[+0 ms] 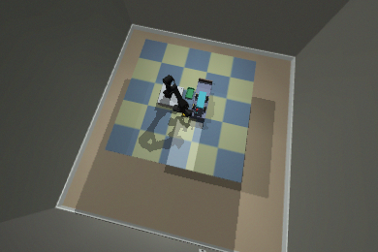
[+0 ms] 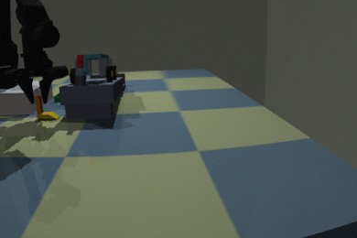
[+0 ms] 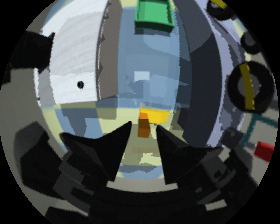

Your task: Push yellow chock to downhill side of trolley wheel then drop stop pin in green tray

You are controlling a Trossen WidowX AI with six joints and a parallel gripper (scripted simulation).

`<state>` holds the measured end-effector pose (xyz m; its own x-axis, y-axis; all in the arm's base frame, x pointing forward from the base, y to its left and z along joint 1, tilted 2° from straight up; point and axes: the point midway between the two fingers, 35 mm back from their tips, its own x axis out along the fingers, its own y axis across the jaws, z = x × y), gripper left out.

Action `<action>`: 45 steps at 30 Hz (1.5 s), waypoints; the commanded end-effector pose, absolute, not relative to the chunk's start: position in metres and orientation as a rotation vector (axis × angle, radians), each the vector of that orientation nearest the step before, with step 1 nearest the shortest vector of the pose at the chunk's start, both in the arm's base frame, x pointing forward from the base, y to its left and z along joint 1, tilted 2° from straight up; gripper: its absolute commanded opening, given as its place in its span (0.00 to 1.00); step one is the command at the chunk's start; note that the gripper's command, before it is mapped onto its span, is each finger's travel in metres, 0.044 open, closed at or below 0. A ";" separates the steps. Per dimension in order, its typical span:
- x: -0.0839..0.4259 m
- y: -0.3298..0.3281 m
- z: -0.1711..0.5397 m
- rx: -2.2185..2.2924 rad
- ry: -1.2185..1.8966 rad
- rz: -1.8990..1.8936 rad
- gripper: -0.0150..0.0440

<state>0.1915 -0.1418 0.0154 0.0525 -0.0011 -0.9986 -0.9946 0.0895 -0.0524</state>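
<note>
The jaws [image 1: 184, 113] [image 2: 38, 100] hang point-down, partly spread, with nothing pinched between them. The chock [image 1: 184, 115] [image 2: 48, 115] [image 3: 152, 116] stands on the worktop [image 1: 228, 135] [image 2: 238, 135] [image 3: 150, 90] just below them, beside the ramp [image 1: 199, 114] [image 2: 90, 107] [image 3: 207, 75] and not yet at a wheel. What the coming move turns on is its upright handle: it rises toward the gap between the fingertips, its long axis roughly in line with them, so a short straight descent should probably bring the fingers down either side. The handle is plain orange, slim and square-edged; the low wedge at its foot shows yellow and points toward the ramp.
</note>
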 end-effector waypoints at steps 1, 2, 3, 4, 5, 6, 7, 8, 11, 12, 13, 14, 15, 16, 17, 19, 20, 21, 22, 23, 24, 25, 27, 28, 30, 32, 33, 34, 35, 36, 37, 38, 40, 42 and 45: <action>0.191 -0.140 0.008 -1.158 1.210 1.109 0.58; 0.191 -0.140 0.007 -1.158 1.210 1.109 0.58; 0.191 -0.140 0.005 -1.158 1.210 1.109 0.58; 0.191 -0.140 0.004 -1.158 1.210 1.109 0.58; 0.191 -0.140 0.002 -1.158 1.210 1.109 0.58; 0.191 -0.140 0.000 -1.158 1.210 1.109 0.58; 0.191 -0.140 -0.001 -1.157 1.210 1.109 0.58; 0.191 -0.140 -0.003 -1.157 1.210 1.109 0.58; 0.192 -0.141 0.000 -1.164 1.211 1.108 0.53; 0.192 -0.141 0.000 -1.164 1.211 1.108 0.49; 0.192 -0.141 0.000 -1.164 1.211 1.108 0.44; 0.192 -0.141 0.000 -1.164 1.211 1.108 0.40; 0.192 -0.141 0.000 -1.164 1.211 1.108 0.35; 0.192 -0.141 0.000 -1.164 1.211 1.108 0.34; 0.192 -0.141 0.000 -1.164 1.211 1.108 0.33; 0.192 -0.141 0.000 -1.164 1.211 1.108 0.31; 0.192 -0.141 0.000 -1.164 1.211 1.108 0.30; 0.192 -0.141 0.000 -1.164 1.211 1.108 0.29; 0.192 -0.141 0.001 -1.164 1.211 1.108 0.25; 0.191 -0.141 0.004 -1.163 1.211 1.108 0.25; 0.191 -0.141 0.008 -1.162 1.211 1.108 0.25; 0.191 -0.141 0.013 -1.160 1.211 1.109 0.25; 0.190 -0.141 0.021 -1.158 1.210 1.109 0.25; 0.189 -0.141 0.024 -1.158 1.210 1.109 0.25; 0.188 -0.141 0.032 -1.158 1.210 1.109 0.25; 0.188 -0.141 0.039 -1.158 1.210 1.109 0.25; 0.188 -0.141 0.043 -1.158 1.210 1.109 0.25; 0.188 -0.141 0.047 -1.158 1.210 1.109 0.25; 0.188 -0.141 0.051 -1.158 1.210 1.109 0.25; 0.187 -0.142 0.055 -1.158 1.210 1.109 0.25; 0.187 -0.142 0.058 -1.158 1.210 1.109 0.25; 0.187 -0.142 0.062 -1.158 1.210 1.109 0.25; 0.187 -0.142 0.070 -1.158 1.210 1.109 0.25; 0.186 -0.142 0.077 -1.158 1.210 1.109 0.25; 0.186 -0.142 0.089 -1.158 1.211 1.109 0.25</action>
<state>0.1860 -0.1423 0.0791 0.0462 0.0028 -0.9989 -0.9943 0.0964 -0.0457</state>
